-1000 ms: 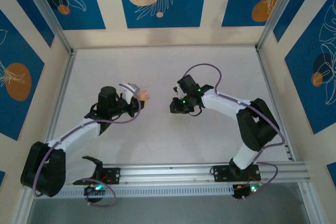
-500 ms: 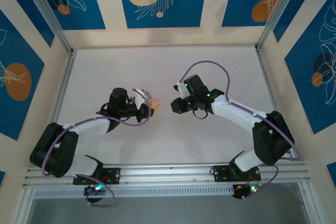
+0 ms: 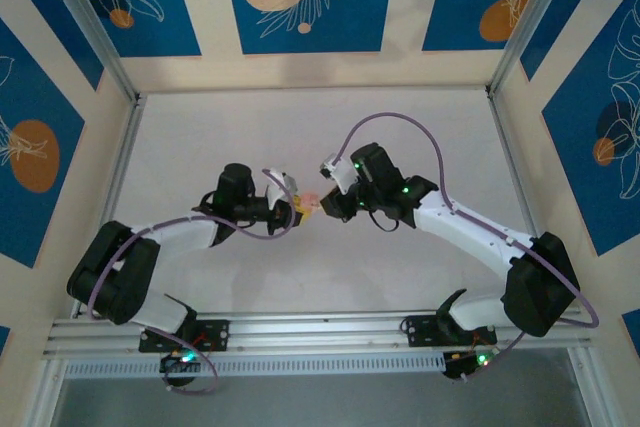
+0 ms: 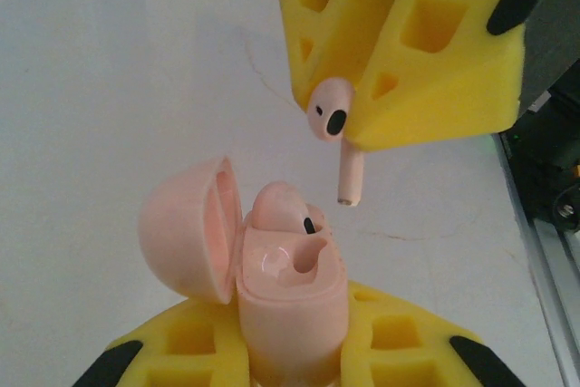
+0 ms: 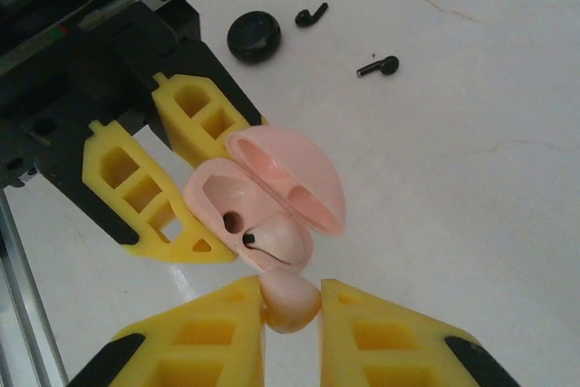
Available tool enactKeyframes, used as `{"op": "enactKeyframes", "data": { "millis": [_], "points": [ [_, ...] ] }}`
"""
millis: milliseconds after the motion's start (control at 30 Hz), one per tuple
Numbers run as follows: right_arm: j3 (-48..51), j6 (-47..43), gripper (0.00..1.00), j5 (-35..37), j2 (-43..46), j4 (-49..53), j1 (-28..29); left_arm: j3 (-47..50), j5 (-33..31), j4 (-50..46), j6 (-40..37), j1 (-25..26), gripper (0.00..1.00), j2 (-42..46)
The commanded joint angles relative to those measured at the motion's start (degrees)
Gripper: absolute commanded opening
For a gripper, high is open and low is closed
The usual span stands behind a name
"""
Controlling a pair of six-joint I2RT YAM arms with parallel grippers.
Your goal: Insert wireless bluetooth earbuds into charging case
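The pink case [image 4: 290,310] is cut off at its base; right jaws hide the stem of the pink earbud [image 5: 290,302].

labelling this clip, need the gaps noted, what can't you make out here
- Top external: pink case too small to tell which slot is empty.
- Left wrist: case base hidden inside the left gripper, cut off by the bottom edge.
- Left wrist: seated earbud's stem hidden inside the case.
- Right wrist: held earbud's stem hidden behind its own head.
- Right wrist: black disc too small to identify.
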State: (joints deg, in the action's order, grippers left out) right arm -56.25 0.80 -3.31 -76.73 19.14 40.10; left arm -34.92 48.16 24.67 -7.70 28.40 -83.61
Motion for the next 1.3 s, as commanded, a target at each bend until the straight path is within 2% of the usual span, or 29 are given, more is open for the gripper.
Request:
{"op": "enactKeyframes", "data": {
  "millis": [0, 400, 1267],
  "points": [
    [-2.78, -5.00, 0.18, 0.85, -0.11, 0.38, 0.77, -1.82, 3.60, 0.83, -1.39, 0.83, 0.14, -0.41],
    [-3.93, -7.03, 0.18, 1.04, -0.33, -0.37, 1.38, -2.58, 4.49, -0.74, -1.70, 1.63, 0.14, -0.23],
    [-7.28, -14.59, 0.18, -3.30, -3.65, 6.07, 2.79, -3.95, 5.19, -3.07, -3.68, 2.36, 0.15, 1.16]
  ]
}}
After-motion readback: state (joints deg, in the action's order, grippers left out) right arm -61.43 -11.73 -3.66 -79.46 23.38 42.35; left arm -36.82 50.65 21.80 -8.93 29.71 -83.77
